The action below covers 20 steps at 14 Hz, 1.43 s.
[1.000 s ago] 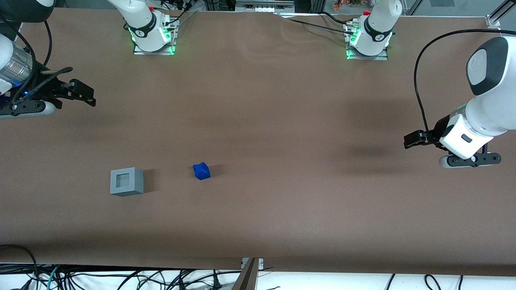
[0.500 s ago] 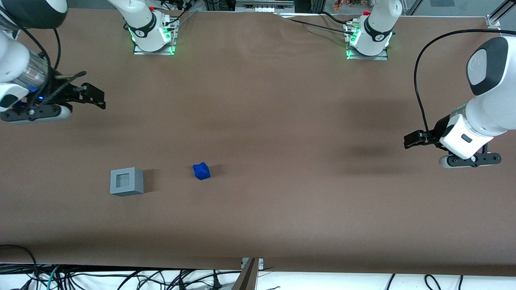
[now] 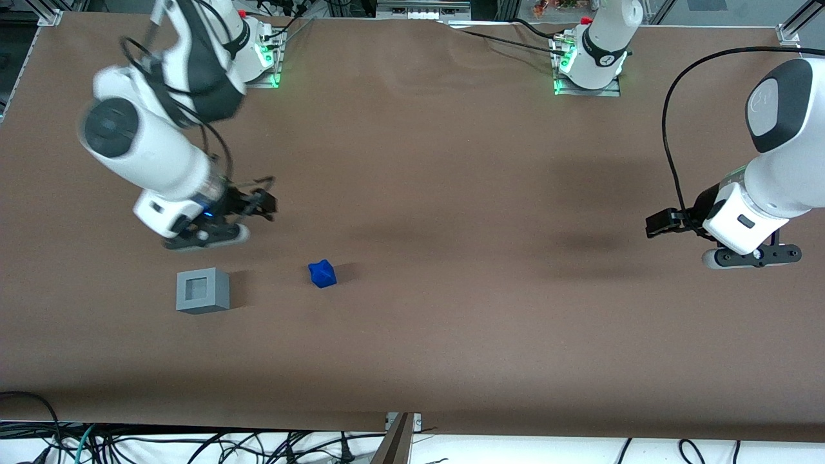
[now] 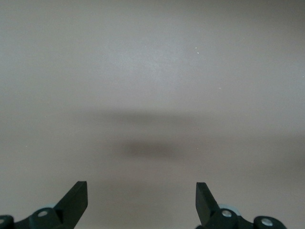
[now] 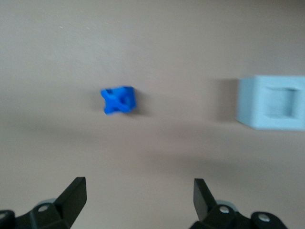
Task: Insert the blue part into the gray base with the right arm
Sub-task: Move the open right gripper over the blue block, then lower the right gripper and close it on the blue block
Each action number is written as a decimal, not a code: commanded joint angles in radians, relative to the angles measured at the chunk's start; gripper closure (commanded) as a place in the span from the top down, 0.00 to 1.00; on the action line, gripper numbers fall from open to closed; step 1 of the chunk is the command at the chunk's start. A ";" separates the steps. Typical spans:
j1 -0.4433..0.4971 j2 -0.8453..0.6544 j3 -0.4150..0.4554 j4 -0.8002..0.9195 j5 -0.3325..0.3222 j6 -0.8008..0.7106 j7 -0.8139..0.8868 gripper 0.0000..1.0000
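R arm's gripper (image 3: 261, 205) hangs above the bench (image 3: 451, 335), fingers spread wide, nothing held. Blue part (image 3: 322, 273) lies on the bench nearer the front camera than the gripper and a bit toward the parked arm's end; knobby, no clear long axis. Gray base (image 3: 202, 290) sits beside it, well apart, recess up. Open room all round both; no edges close. Next, prob.: descend onto the part.

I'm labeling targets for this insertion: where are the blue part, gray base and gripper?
blue part (image 3: 322, 274): front view, its top.
gray base (image 3: 223, 295): front view, side wall.
gripper (image 5: 139, 192): right wrist view, between its open jaws.
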State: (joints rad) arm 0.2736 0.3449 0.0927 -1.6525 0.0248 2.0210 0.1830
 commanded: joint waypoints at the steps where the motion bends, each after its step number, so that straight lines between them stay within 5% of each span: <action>1: 0.033 0.106 -0.004 0.020 -0.005 0.120 0.030 0.99; 13: 0.081 0.344 -0.007 0.023 -0.034 0.467 0.029 0.98; 17: 0.079 0.358 -0.008 0.023 -0.031 0.481 0.021 0.66; 20: 0.062 0.341 -0.014 0.046 -0.028 0.416 0.006 0.29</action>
State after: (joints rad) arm 0.3466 0.6940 0.0844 -1.6353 0.0042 2.4912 0.1982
